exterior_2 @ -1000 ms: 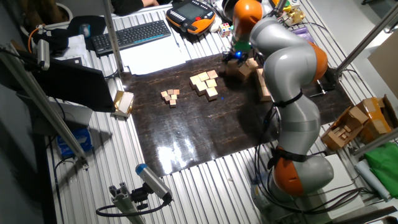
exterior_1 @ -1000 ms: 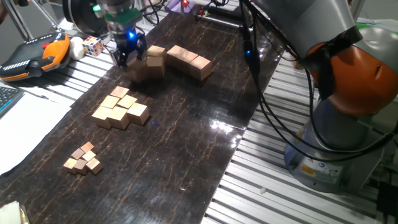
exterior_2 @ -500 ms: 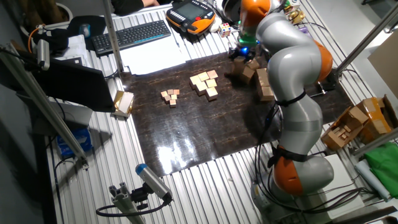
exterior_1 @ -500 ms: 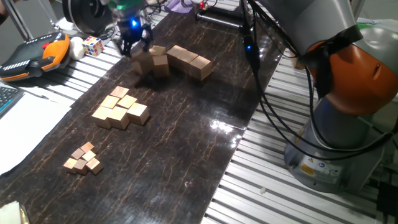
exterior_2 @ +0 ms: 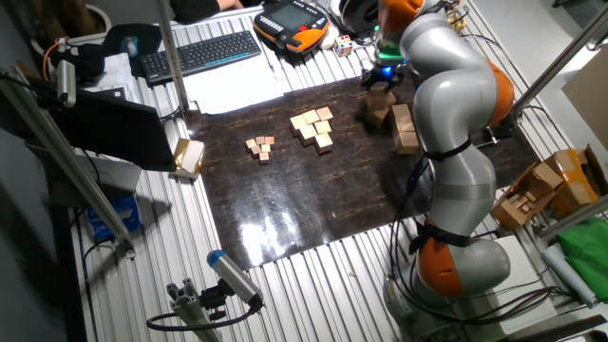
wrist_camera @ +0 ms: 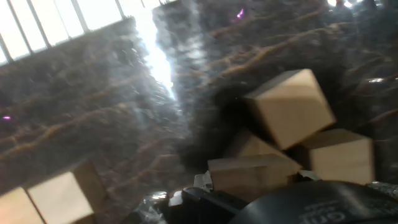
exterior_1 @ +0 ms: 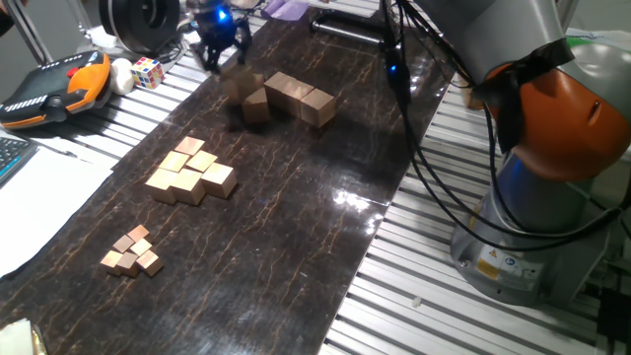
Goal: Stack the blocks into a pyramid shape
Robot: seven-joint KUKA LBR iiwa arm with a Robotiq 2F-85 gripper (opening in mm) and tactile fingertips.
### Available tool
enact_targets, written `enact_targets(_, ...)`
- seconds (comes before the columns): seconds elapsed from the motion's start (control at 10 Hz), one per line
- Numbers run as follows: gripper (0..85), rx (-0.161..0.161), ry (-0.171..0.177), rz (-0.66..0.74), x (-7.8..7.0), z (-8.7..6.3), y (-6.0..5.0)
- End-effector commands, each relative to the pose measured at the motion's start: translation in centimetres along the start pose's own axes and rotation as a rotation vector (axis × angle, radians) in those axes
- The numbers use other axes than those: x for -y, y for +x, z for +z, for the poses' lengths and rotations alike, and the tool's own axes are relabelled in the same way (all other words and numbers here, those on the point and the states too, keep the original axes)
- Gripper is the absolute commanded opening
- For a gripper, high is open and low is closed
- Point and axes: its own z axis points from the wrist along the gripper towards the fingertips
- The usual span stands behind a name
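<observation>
Tiny cubes [exterior_1: 132, 250], nearest, on the dark marbled mat [exterior_1: 296, 237]. Medium cubes [exterior_1: 191, 172], mid-mat. The blocks [exterior_1: 291, 97], clustered at the far end. Gripper [exterior_1: 221, 51], blurred above the cluster; a block held in its fingers. Slatted metal table [exterior_1: 463, 316]; orange pendant [exterior_1: 54, 87] and keyboard [exterior_2: 204, 54] alongside.

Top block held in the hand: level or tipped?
Tipped. In the hand view the top block sits at an angle, held in the gripper's fingers above the other blocks.
</observation>
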Motion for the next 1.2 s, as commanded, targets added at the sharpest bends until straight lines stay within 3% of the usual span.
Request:
enact_targets(0.0, 62.0, 0.0, 0.007, -0.012, 0.53, -0.2, -0.18)
enact_targets(0.3, 62.3, 0.012, 0.019, -0.032, 0.55, 0.0, -0.57)
enact_targets(0.7, 60.7, -0.006, 0.019, -0.035, 0.34, 0.05, -0.52)
enact_targets(0.8, 60.7, 0.008, 0.027, -0.028, 0.34, 0.05, -0.52)
enact_targets(0.9, 60.7, 0.022, 0.064, -0.033, 0.34, 0.05, -0.52)
enact_targets(1.0, 61.0, 0.018, 0.072, -0.033, 0.34, 0.05, -0.52)
enact_targets(1.1, 61.0, -0.007, 0.057, -0.021, 0.34, 0.05, -0.52)
